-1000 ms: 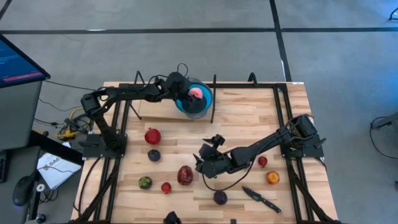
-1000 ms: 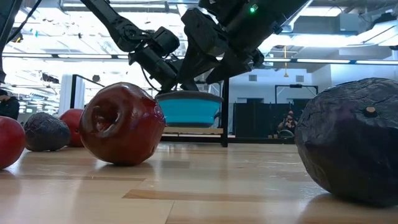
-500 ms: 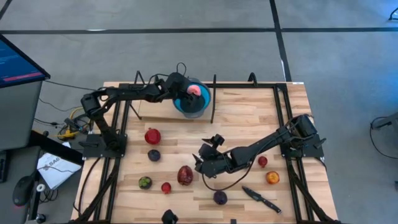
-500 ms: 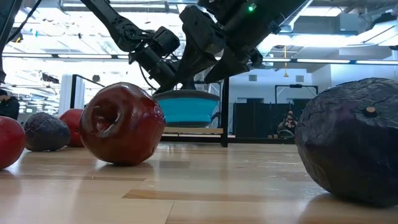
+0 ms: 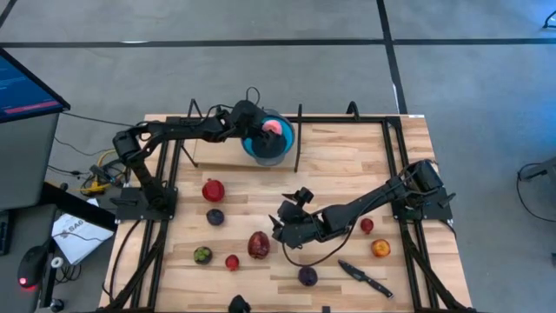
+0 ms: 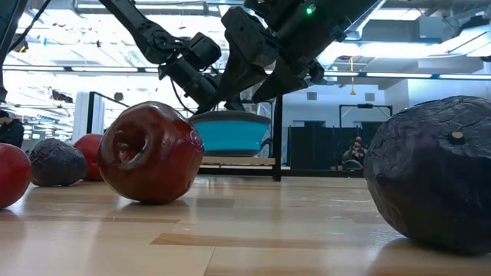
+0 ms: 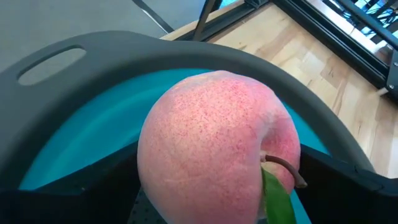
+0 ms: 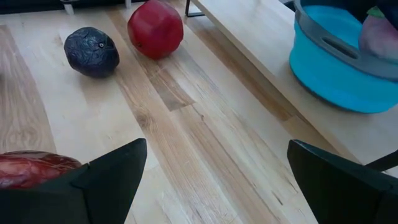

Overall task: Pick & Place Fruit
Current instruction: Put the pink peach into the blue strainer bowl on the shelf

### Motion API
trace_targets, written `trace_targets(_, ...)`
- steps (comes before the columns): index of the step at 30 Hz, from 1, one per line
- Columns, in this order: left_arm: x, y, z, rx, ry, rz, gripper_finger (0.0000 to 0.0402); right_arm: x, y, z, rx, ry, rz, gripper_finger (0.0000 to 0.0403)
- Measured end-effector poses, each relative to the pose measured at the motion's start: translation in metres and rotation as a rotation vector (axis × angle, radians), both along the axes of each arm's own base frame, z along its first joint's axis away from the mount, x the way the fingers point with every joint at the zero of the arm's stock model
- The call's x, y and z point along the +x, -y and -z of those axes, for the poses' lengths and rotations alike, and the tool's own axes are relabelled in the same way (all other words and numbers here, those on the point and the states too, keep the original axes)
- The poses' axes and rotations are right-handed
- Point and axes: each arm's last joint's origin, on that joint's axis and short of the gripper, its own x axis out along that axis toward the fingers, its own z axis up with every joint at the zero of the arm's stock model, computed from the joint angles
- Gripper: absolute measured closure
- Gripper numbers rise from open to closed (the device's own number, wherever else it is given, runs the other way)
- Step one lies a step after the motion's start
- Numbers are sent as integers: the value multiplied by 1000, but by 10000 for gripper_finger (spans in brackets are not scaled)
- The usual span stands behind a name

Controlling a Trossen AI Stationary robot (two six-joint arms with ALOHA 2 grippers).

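Jaws: left gripper [image 5: 265,132] spread wide around pink fruit [image 5: 273,129] inside blue bowl [image 5: 280,149]; right gripper [image 5: 276,228] open above worktop [image 5: 347,165], beside dark-red fruit [image 5: 258,245].

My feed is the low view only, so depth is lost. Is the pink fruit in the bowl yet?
Observer: Yes, the pink fruit sits inside the blue bowl, seen from above.
Operator: Where is the left gripper?
Observer: At the bowl's rim; the left gripper has its fingers spread beside the fruit.
Operator: And the right one?
Observer: The right gripper hovers open beside the big dark red fruit.
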Motion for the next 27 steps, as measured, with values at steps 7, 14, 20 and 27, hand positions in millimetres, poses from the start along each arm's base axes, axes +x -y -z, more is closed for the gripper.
trace_targets(7,0,0,0,2,2,-30,37,0,0,0,0,0,0,20)
trace_targets(14,2,0,-3,26,24,-43,37,0,0,0,0,0,0,20)
trace_targets(20,3,-1,-4,34,36,-61,37,0,0,0,0,0,0,20)
trace_targets(27,3,-1,-4,15,51,-17,37,0,0,0,1,-1,-1,20)
